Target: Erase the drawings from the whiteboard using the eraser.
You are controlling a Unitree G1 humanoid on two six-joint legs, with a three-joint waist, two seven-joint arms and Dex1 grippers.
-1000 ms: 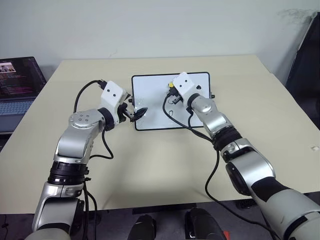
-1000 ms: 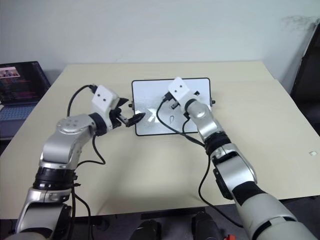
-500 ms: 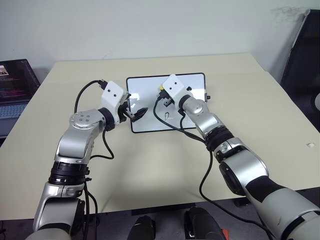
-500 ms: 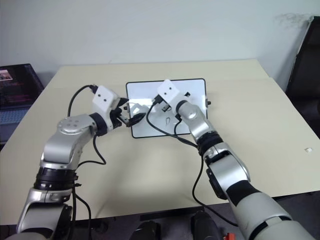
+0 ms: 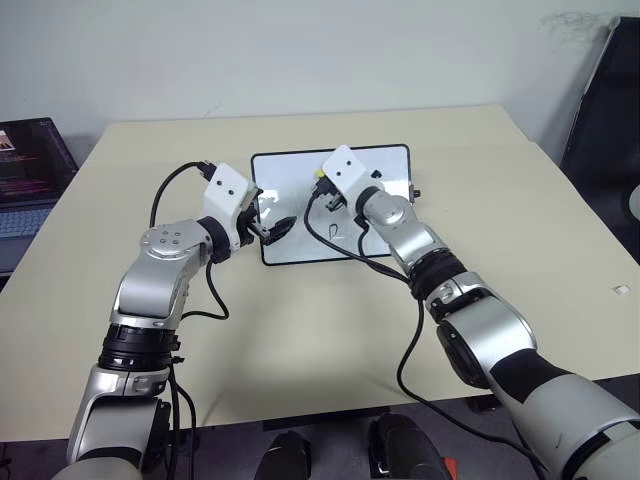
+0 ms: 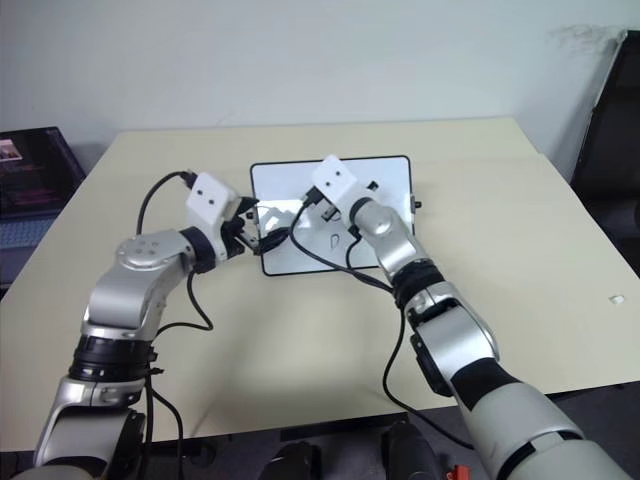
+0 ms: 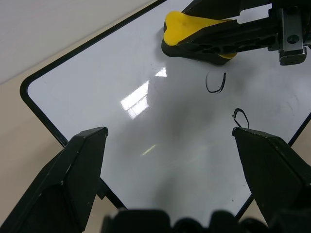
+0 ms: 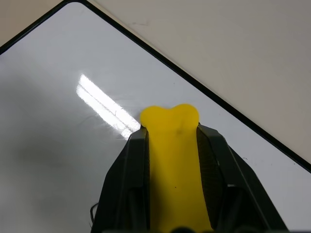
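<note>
The whiteboard (image 5: 290, 165) lies flat on the table's far middle. My right gripper (image 8: 171, 131) is shut on the yellow eraser (image 7: 194, 26), whose dark underside rests on the board near its far edge. Two small black drawings (image 7: 216, 82) remain on the white surface just on the near side of the eraser, one a curved stroke and the other a small loop (image 7: 240, 116). My left gripper (image 7: 170, 145) stands open at the board's left edge, its fingers (image 7: 82, 160) spread wide over the near left part of the board, holding nothing.
A laptop (image 5: 30, 165) with a lit screen sits off the table's left side. A dark upright object (image 5: 605, 100) stands at the far right. A small white scrap (image 5: 622, 290) lies near the table's right edge. Black cables trail from both wrists across the table.
The camera has shifted a little. My right gripper has slid the eraser slightly to the left across the board. The left gripper has stayed in place.
</note>
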